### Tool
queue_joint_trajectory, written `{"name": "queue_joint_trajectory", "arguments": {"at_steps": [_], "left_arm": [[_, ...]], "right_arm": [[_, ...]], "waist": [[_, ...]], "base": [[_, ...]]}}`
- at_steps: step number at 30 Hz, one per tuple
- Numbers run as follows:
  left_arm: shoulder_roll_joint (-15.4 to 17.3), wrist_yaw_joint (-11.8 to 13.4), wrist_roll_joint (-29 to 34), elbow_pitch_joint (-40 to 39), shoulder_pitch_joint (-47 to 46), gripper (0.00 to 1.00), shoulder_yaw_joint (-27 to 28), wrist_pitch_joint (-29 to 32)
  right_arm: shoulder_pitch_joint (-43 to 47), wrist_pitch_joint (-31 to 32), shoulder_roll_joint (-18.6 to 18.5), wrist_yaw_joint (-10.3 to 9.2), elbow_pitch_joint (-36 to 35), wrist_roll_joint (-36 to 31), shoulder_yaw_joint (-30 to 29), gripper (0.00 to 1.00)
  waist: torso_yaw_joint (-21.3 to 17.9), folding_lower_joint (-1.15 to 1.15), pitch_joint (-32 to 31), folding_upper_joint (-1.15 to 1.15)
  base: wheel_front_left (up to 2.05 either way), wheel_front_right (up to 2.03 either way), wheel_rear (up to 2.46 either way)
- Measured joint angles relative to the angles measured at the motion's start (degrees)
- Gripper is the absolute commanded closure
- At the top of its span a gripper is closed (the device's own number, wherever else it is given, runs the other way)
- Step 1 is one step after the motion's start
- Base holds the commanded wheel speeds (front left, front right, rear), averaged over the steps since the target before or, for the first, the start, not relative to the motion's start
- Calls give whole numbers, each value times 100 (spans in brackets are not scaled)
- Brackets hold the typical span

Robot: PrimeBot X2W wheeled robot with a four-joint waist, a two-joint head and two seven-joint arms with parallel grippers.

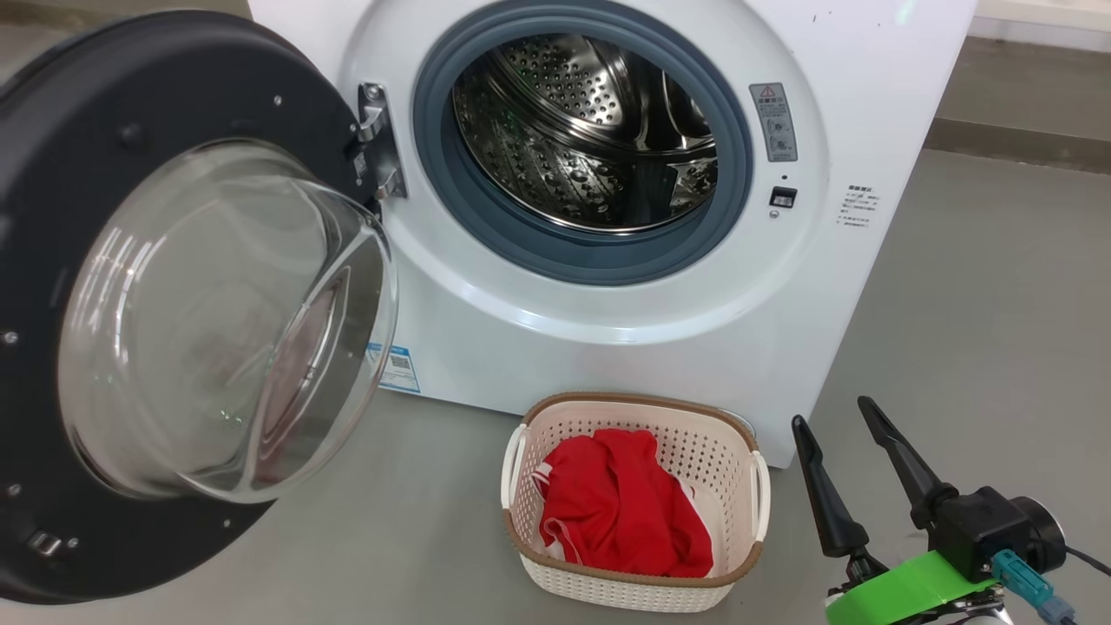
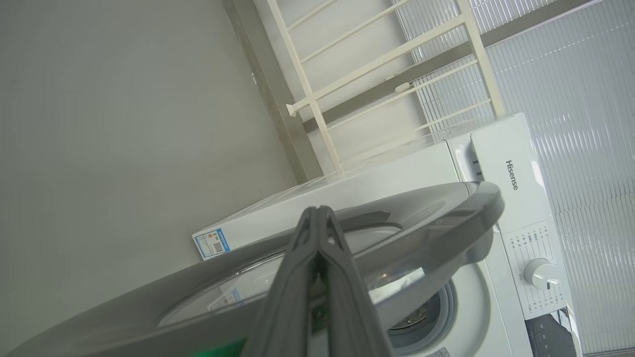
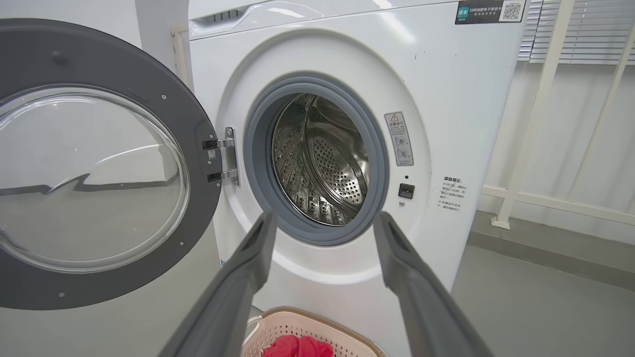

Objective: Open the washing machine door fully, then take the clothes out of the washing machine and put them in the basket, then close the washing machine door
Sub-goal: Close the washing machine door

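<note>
The washing machine (image 1: 608, 338) stands with its door (image 1: 217, 321) swung wide to the left, glass bowl facing me. Its steel drum (image 1: 590, 130) looks bare inside. On the floor in front sits the basket (image 1: 625, 595), with the red clothes (image 1: 621, 512) heaped in it. My right gripper (image 1: 831, 412) hovers open and holding nothing, just right of the basket. In the right wrist view the right gripper (image 3: 325, 218) points at the drum (image 3: 322, 158) above the basket (image 3: 317, 317) and clothes (image 3: 297, 347). My left gripper (image 2: 317, 212) is shut, at the door's (image 2: 421, 223) outer face.
Grey floor (image 1: 998, 304) spreads to the right of the machine. A white railing (image 3: 545, 99) and window blinds stand behind and beside it. The open door takes up the left side of the space.
</note>
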Motion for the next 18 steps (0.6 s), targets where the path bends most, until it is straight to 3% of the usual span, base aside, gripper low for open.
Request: {"name": "queue_joint_trajectory", "arguments": {"at_steps": [11,18], "left_arm": [[-501,-91,-322,-703,543,100,218,7],[-1080,-80,-735,-1392,787,100,407,261]], "right_arm": [[2,0,0,0,2,100,47,0],[4,0,0,0,5,108,38,0]], "waist": [[34,0,9,0],[61,0,27,0]], "base": [[0,0,0],[0,0,0]]}}
